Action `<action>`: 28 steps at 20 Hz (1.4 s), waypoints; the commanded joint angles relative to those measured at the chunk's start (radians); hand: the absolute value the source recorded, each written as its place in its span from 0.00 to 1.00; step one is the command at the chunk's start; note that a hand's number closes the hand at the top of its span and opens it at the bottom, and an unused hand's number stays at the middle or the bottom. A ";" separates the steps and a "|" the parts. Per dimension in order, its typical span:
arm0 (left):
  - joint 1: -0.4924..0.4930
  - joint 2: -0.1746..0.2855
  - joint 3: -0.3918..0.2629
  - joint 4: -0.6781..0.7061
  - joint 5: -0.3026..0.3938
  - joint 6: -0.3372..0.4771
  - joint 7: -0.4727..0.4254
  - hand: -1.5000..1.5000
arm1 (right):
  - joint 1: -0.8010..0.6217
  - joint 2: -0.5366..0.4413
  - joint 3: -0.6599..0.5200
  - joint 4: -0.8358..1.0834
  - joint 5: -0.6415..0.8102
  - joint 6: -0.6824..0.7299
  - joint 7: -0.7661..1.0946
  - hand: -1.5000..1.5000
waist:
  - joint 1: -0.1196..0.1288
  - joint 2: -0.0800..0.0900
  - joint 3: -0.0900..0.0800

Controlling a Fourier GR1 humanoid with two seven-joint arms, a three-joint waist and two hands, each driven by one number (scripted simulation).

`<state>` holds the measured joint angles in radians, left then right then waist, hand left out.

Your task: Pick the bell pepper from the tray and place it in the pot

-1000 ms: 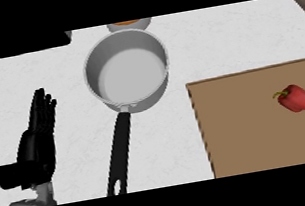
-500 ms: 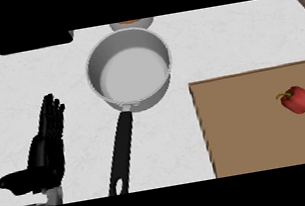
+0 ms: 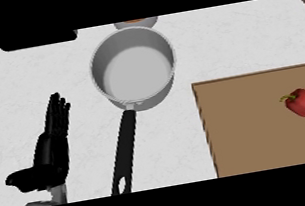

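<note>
A red bell pepper (image 3: 303,102) with a green stem lies on the brown tray (image 3: 257,128) at the right. The silver pot (image 3: 133,69) stands in the middle of the counter, its black handle (image 3: 124,153) pointing toward the lower edge. My left hand (image 3: 48,155) rests at the lower left, fingers straight and pointing away, holding nothing, a little left of the handle. My right hand shows nowhere in the head view.
A black object (image 3: 35,41) sits at the counter's far left edge. A small bowl with something orange (image 3: 135,22) stands just behind the pot. The white counter (image 3: 249,38) stretches between pot and tray.
My left hand has shifted a little to the right and lower in the view. Pot, tray and pepper appear slightly displaced, as if the view itself moved.
</note>
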<state>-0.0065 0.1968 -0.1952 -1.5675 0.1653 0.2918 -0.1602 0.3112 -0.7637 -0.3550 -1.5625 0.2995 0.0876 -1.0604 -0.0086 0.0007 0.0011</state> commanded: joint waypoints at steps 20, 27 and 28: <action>0.027 -0.035 0.077 -0.041 -0.048 -0.077 0.031 0.50 | -0.262 0.177 0.134 0.247 0.479 -0.110 0.084 0.00 | 0.014 -0.001 -0.001; -0.038 -0.076 0.093 0.045 -0.071 -0.090 0.002 0.50 | -0.302 0.225 0.132 0.270 0.535 -0.138 0.108 0.00 | 0.009 0.000 -0.001; 0.071 -0.097 0.036 -0.042 -0.113 -0.050 0.009 0.50 | -0.333 0.206 0.122 0.321 0.538 -0.139 0.085 0.00 | 0.014 -0.001 -0.001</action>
<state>0.0097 0.1241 -0.1292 -1.5781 0.0877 0.2219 -0.1432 0.0346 -0.5834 -0.2424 -1.3007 0.8137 -0.0296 -0.9757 0.0002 -0.0039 -0.0130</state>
